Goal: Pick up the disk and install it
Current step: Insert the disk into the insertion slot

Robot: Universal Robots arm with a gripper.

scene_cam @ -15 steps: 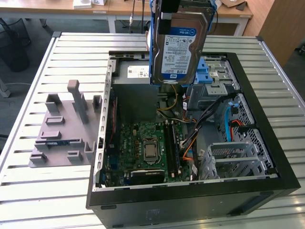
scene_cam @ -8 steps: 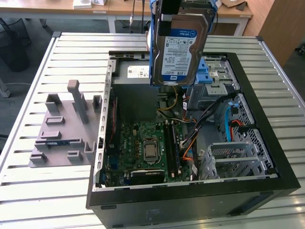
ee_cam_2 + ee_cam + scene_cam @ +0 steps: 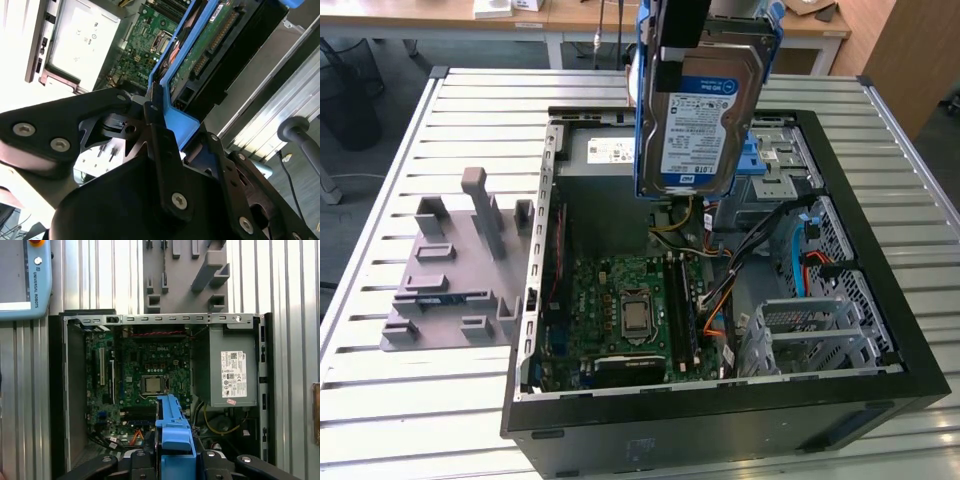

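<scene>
Step in hand: the carry, between pick-up and install. The disk (image 3: 705, 110) is in the air, held on edge with its white-and-blue label facing the exterior camera. It hangs above the far part of the open computer case (image 3: 880, 400), and nothing in the exterior view shows it touching the case.

Tool state: the gripper (image 3: 172, 457) is closed on the disk's blue end bracket. In the second wrist view a black finger (image 3: 156, 120) lies flat against that bracket, with the drive's green circuit board running away beyond it. You cannot see exactly where the opposite pad bears, since the bracket hides it, so treat the firmness of the grip as probable only.

Below the disk, the first wrist view looks straight down into the case. It shows the motherboard (image 3: 145, 375), the grey power-supply box (image 3: 225, 365) beside it, and yellow and orange cables (image 3: 215, 427) lying loose near the drive end. In the exterior view the drive cage (image 3: 775, 160) with its blue latch sits just behind the hanging disk, partly covered by it. A second grey cage (image 3: 810, 330) stands nearer the camera. The grey fixture block (image 3: 450, 270) lies on the slatted table (image 3: 380, 420), right beside the case.

Judgement: pick-up looks done and install is not begun. Seating the disk will call for its blue side rails to be squared to the cage opening before it goes down. You should also mind the loose cables, which look liable to snag.
</scene>
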